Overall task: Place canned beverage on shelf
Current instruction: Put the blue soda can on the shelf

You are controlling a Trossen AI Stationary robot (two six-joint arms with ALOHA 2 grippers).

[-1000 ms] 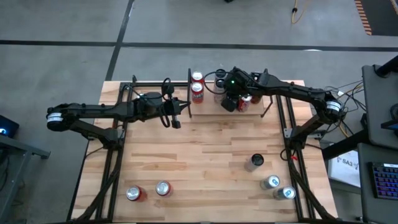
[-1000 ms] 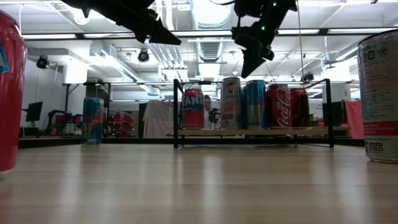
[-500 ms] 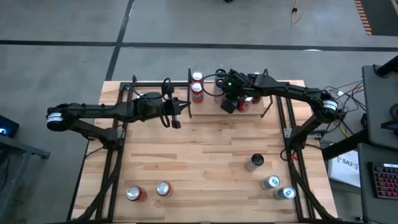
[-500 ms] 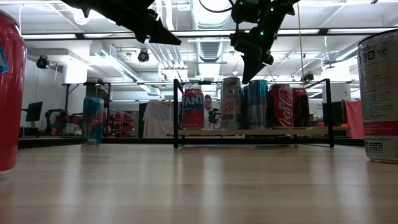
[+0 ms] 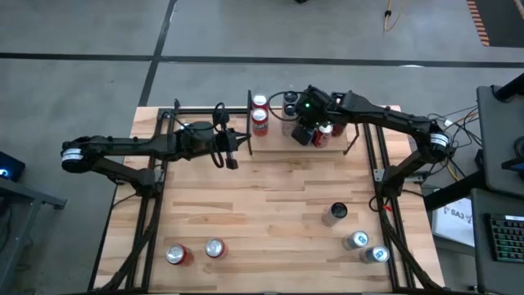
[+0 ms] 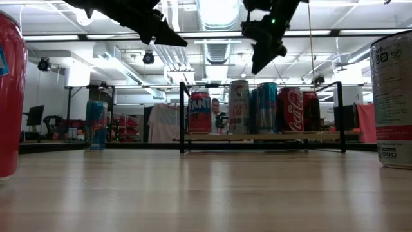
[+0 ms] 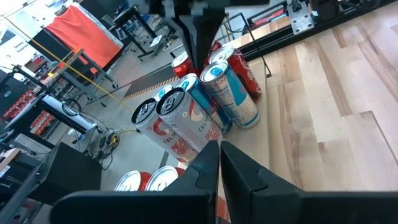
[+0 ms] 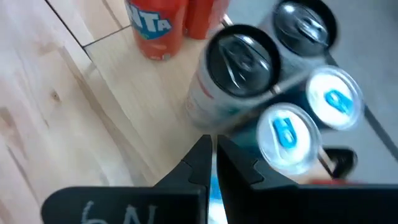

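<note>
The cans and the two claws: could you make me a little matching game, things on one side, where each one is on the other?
Things:
1. right gripper
2. left gripper
3. Fanta can
4. two red cans

Places:
A. near left corner of the table
B. above the shelf's cans, shut, empty
C. on the shelf, at its left end in the low view
D. left of the shelf, shut, empty

Pairs: 1-B, 2-D, 3-C, 4-A

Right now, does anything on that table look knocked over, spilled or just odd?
Nothing stands out. The cans on the shelf stand upright in a tight group, and the loose cans on the table are upright too. No spill shows. The right claw hovers shut above the shelf cans; the left claw waits shut beside the shelf.
</note>
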